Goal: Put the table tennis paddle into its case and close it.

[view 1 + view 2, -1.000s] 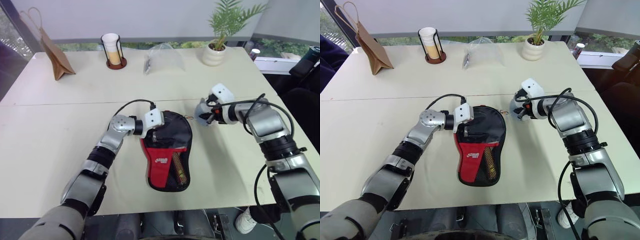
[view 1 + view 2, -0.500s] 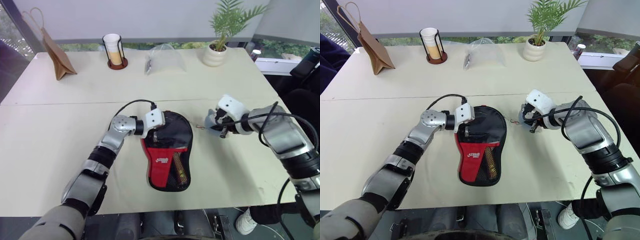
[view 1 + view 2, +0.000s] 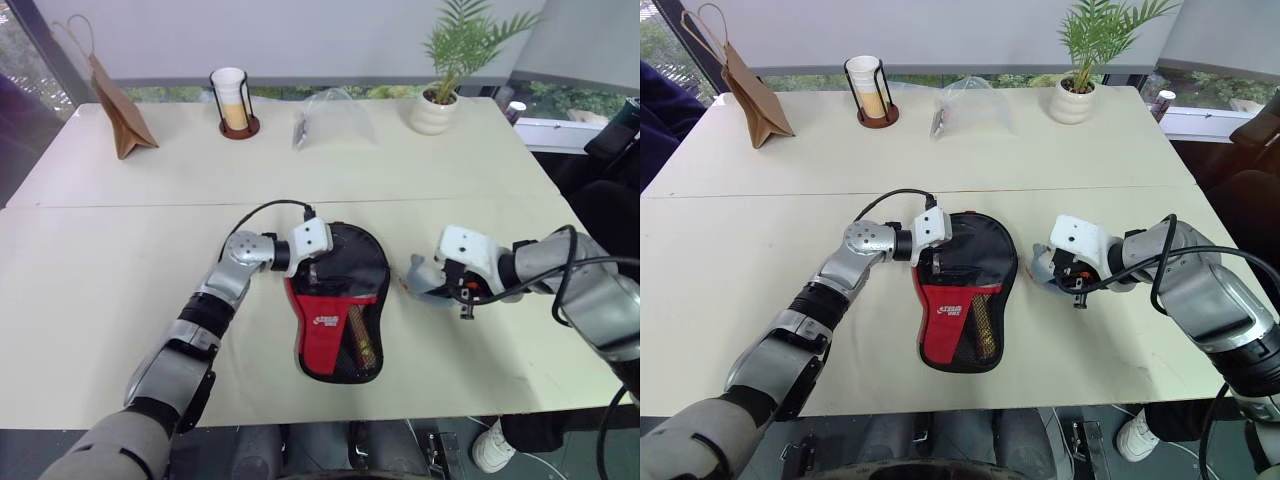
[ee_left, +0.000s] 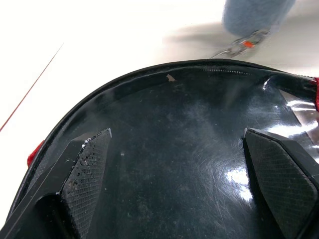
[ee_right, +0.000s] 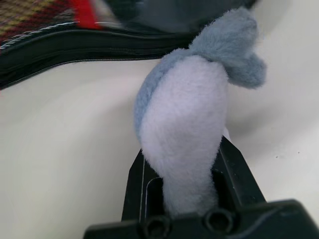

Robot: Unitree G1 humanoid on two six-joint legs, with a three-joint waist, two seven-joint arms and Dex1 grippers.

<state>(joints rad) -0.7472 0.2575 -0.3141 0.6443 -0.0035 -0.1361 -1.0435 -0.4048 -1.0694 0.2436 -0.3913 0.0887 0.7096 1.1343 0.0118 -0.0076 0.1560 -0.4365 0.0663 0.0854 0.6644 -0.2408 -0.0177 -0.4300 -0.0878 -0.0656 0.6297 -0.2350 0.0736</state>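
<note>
Now | left claw (image 3: 312, 262) spread on case (image 3: 340, 300) | right claw (image 3: 1060, 278) beside it, clenching grey plush toy

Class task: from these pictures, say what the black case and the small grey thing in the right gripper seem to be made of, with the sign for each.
Case: apparently fabric with a glossy, scuffed black face; highlights and stitched edge show. Grey thing: soft fuzzy plush or fleece, judging by its nap; pinched in the right gripper.
</note>
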